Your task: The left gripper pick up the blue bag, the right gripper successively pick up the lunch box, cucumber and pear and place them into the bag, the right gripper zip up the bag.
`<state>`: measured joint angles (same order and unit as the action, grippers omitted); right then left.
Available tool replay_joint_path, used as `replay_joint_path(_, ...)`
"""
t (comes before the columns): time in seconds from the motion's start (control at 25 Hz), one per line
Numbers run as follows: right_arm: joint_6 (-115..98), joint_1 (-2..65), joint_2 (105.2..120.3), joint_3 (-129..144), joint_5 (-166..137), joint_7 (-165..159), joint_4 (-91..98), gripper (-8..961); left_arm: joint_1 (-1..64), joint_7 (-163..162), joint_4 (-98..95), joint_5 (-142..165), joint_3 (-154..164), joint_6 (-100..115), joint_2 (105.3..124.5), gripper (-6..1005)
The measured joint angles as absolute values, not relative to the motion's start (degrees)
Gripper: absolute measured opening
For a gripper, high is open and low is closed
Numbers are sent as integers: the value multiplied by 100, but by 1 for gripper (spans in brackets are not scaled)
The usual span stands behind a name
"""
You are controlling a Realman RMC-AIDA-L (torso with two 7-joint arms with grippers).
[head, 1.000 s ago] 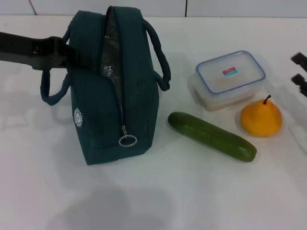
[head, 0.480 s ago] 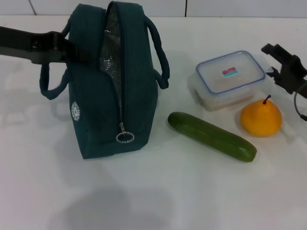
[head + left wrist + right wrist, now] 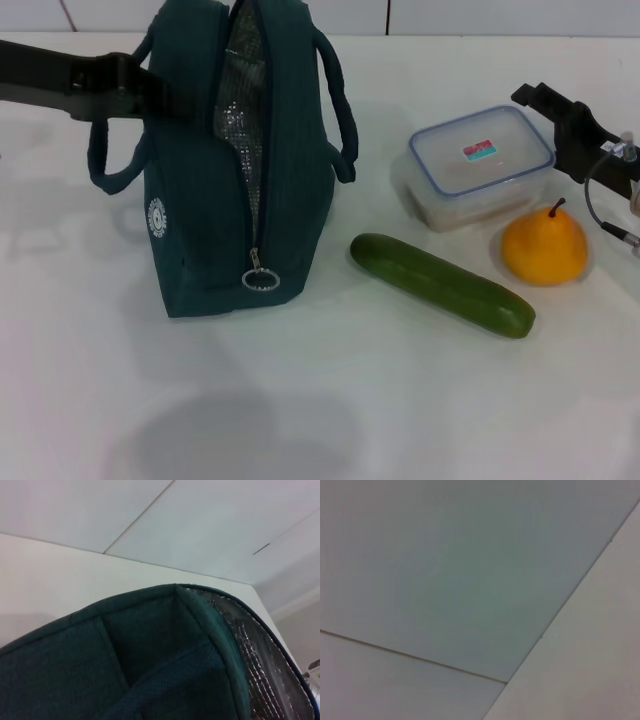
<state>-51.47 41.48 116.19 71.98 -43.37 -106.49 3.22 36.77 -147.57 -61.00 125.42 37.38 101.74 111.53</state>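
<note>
Head view, left pincer (image 3: 160, 95) gripping blue bag (image 3: 240, 170)

white table (image 3: 320, 400), blue bag (image 3: 205, 200), lunch box (image 3: 478, 165), cucumber (image 3: 442, 284), pear (image 3: 544, 248)

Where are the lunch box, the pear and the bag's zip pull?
lunch box (image 3: 480, 155): head view, centre of its clear lid.
pear (image 3: 544, 248): head view, middle of its orange-yellow body.
zip pull (image 3: 260, 280): head view, ring low on the blue bag (image 3: 200, 200), point on its side panel.
</note>
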Motion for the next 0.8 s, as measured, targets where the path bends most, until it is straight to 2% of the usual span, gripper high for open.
replay_joint_path(0.8,-5297,4164,11619,7424,-4334,-10733,421,765,3651,-14751,-6100,12542,3750,10186,11153,39)
